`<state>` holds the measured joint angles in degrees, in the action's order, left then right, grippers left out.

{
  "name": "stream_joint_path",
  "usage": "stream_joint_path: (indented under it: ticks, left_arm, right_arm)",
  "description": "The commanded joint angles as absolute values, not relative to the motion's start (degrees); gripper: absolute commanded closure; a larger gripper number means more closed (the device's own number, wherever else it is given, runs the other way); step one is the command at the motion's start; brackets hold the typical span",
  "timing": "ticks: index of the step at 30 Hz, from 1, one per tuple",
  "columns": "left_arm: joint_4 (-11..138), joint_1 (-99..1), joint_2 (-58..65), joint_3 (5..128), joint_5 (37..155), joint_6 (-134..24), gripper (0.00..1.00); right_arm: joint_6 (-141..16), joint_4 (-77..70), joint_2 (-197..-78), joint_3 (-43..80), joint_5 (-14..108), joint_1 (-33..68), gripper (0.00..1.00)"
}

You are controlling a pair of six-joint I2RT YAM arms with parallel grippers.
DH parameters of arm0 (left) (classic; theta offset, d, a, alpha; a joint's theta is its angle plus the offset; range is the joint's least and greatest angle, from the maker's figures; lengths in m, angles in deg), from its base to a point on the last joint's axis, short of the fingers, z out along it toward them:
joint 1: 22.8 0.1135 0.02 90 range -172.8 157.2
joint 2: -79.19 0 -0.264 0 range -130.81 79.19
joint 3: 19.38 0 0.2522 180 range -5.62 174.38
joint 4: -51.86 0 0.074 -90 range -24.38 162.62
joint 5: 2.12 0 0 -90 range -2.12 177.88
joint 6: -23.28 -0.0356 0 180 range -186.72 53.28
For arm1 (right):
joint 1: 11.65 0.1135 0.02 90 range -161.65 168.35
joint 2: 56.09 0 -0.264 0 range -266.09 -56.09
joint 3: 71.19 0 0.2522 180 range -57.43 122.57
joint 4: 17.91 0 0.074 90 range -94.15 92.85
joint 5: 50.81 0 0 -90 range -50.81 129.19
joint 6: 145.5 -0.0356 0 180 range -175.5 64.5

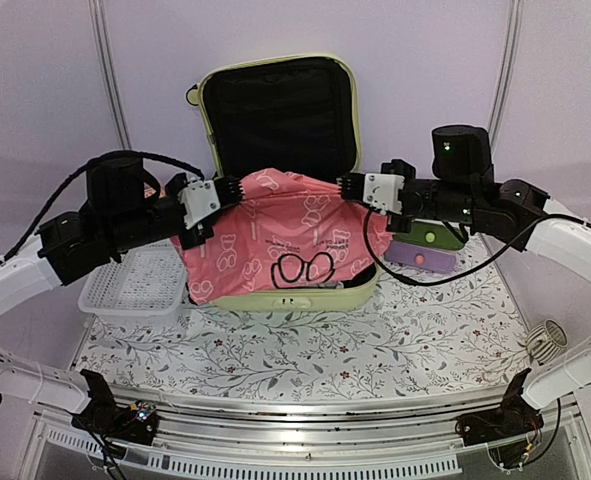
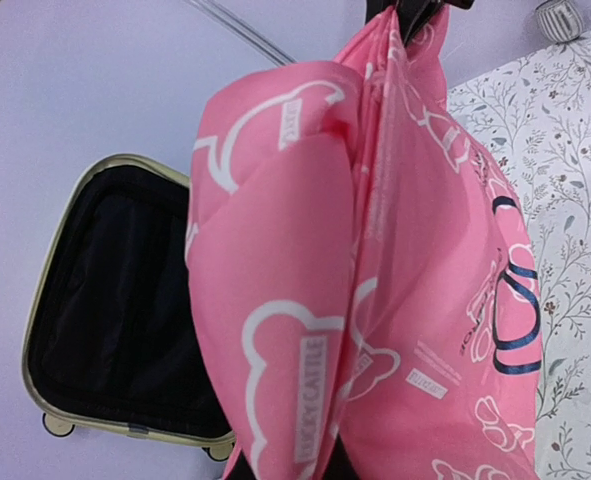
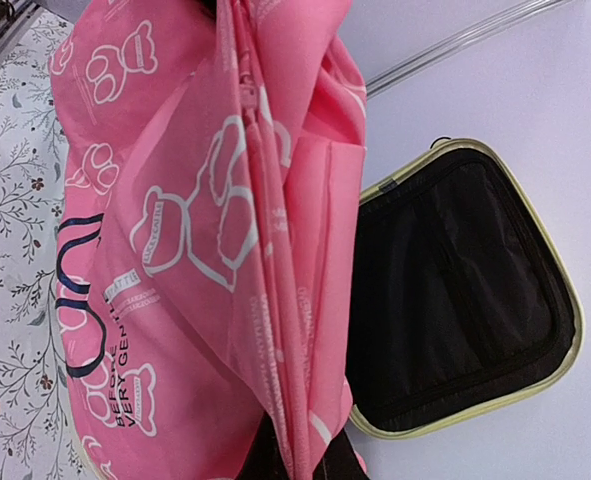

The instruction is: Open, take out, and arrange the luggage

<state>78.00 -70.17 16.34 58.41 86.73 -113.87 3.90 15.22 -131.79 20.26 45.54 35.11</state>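
While over open luggage [image 1: 280, 115], pink bag [image 1: 275, 235]

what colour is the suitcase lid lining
Black. The suitcase lining shows best in the top external view.

Lower luggage [image 1: 280, 115] behind pink bag [image 1: 275, 240]

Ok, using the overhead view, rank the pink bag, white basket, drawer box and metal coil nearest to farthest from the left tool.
1. Pink bag: held in the left tool.
2. White basket: beside it, table's left side.
3. Drawer box: across, right of the luggage.
4. Metal coil: far right edge.
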Motion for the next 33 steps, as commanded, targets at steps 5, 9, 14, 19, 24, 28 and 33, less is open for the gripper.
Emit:
stream_joint_path:
  ticks: [5,9,14,19,24,28,33]
  left_arm:
    - [66.9,-66.7,5.3,63.8,66.6,-119.4,1.0]
    - [61.1,-66.7,2.5,67.5,62.0,-123.4,1.0]
    - [65.3,-67.0,3.1,62.5,71.3,-116.1,1.0]
    - [65.8,-69.3,1.8,51.7,70.4,-108.5,1.0]
    - [80.3,-73.9,0.4,54.1,74.6,-103.1,1.0]
    - [92.9,-74.4,1.7,61.2,84.8,-95.8,0.68]
    - [94.2,-73.5,6.9,63.0,78.9,-81.7,0.03]
  right_arm:
    - [3.6,5.3,-139.6,24.3,30.0,32.3,0.98]
    - [3.9,-4.3,-141.0,26.0,26.2,32.3,0.98]
    - [4.8,-4.3,-138.4,17.4,31.6,32.3,0.98]
    - [3.2,-1.4,-137.6,4.9,35.1,32.3,0.98]
    - [1.5,5.9,-135.7,0.4,40.3,32.3,0.98]
    - [1.7,9.9,-134.0,0.2,44.4,32.5,0.98]
    - [-0.7,10.4,-134.1,0.5,43.7,32.4,0.98]
